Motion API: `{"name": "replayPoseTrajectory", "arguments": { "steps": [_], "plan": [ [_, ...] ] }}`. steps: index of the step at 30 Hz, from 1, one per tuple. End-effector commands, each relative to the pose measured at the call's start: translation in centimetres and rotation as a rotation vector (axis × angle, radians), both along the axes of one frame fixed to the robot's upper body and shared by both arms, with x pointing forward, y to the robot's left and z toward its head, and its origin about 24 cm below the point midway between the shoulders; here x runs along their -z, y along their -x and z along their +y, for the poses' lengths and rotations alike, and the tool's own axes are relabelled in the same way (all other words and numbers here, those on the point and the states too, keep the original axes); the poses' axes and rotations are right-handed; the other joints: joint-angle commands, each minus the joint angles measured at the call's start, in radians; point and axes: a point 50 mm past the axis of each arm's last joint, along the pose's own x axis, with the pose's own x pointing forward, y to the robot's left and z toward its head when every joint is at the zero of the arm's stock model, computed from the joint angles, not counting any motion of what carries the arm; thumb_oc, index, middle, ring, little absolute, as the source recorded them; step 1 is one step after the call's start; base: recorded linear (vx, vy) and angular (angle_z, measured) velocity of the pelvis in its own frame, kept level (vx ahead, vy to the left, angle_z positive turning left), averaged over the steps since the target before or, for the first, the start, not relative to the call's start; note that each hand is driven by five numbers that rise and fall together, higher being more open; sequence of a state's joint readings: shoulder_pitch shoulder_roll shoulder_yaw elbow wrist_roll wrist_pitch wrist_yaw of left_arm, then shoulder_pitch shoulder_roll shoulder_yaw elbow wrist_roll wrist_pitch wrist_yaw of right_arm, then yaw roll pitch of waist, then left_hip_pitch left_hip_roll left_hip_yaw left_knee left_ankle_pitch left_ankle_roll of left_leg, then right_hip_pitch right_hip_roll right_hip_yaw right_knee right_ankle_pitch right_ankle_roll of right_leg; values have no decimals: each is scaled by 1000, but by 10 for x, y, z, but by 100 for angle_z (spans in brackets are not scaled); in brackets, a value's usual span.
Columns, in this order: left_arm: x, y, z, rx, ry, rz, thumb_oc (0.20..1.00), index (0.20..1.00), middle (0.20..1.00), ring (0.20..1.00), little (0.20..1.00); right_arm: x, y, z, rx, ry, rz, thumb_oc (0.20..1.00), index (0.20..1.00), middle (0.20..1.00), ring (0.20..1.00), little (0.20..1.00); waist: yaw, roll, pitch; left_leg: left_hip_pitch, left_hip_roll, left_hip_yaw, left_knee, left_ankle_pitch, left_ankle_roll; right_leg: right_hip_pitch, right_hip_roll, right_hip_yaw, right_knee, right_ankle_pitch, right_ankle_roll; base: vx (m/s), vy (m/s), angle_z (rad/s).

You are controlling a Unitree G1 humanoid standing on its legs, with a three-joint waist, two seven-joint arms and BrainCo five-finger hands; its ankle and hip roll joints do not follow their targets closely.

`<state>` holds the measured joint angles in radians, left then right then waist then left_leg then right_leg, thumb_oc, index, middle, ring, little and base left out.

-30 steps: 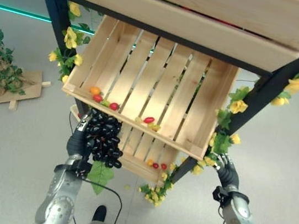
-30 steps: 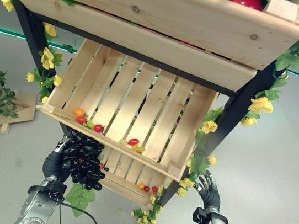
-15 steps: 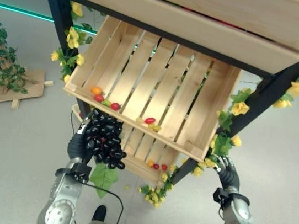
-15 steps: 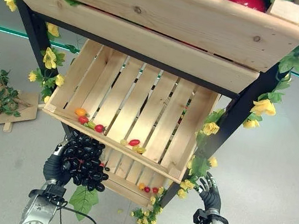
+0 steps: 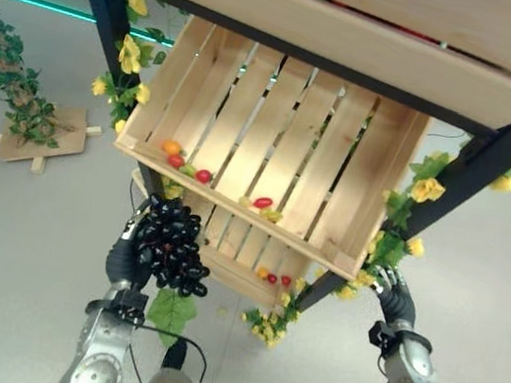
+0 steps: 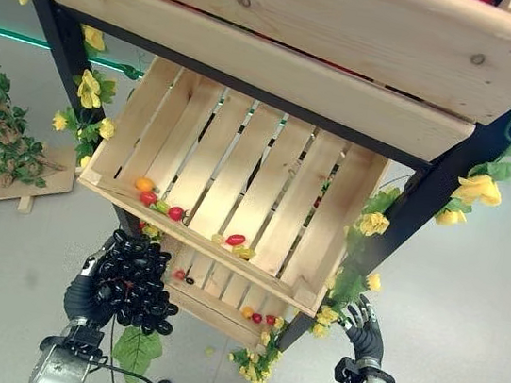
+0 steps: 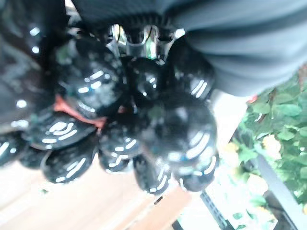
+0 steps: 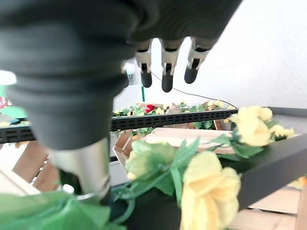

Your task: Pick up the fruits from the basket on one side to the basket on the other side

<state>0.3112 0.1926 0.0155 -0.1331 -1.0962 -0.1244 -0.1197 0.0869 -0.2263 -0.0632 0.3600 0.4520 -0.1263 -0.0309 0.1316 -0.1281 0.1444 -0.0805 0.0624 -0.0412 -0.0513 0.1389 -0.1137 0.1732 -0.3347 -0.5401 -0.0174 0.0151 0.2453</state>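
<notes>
Grapes [image 5: 169,248] hide most of left hand [image 5: 124,259].

The whole scene sits differently in the eye views than a second ago, which is the camera shifting, not the shelf or the crates. Against the wooden crate [image 5: 271,146], the left hand [image 5: 128,255] with its bunch of black grapes [image 5: 169,248] is a little lower than before: the top of the bunch now lies further under the crate's front left corner, near the small red and orange fruits [image 5: 184,158] along the front edge. The green leaf [image 5: 171,311] still hangs just below the bunch. The right hand [image 5: 391,294] sits slightly nearer the yellow flowers [image 5: 357,280] on the black post at the crate's front right corner.
</notes>
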Motion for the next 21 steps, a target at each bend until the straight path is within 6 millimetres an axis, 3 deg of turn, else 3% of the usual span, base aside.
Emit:
{"name": "replayPoseTrajectory", "arguments": {
  "steps": [1,13,19,21],
  "plan": [
    [-28,-5,-4,19,46,-180,200,200,200,200,200,-29,-18,-12,24,57,-154,1000,1000,1000,1000,1000,30,29,-21,98,-76,-3,21,-148,107,-143,29,-18,90,142,-51,0,0,0],
    [-23,2,-3,47,70,-169,200,200,200,200,200,-35,-19,-20,54,70,-183,1000,1000,1000,1000,1000,44,31,-16,92,-78,-27,27,-146,103,-133,29,-35,94,134,-53,-6,-9,7],
    [-36,7,-1,82,35,-227,200,200,200,200,200,-37,-18,-27,72,85,-189,1000,1000,1000,1000,1000,55,33,-12,92,-76,-40,28,-145,101,-129,28,-44,99,131,-53,-7,-12,8],
    [-48,7,-1,96,19,-285,200,200,200,200,200,-36,-18,-29,78,89,-187,1000,1000,1000,1000,1000,61,34,-14,91,-74,-45,27,-143,98,-124,31,-49,98,128,-54,-3,-16,7]
  ]
}}
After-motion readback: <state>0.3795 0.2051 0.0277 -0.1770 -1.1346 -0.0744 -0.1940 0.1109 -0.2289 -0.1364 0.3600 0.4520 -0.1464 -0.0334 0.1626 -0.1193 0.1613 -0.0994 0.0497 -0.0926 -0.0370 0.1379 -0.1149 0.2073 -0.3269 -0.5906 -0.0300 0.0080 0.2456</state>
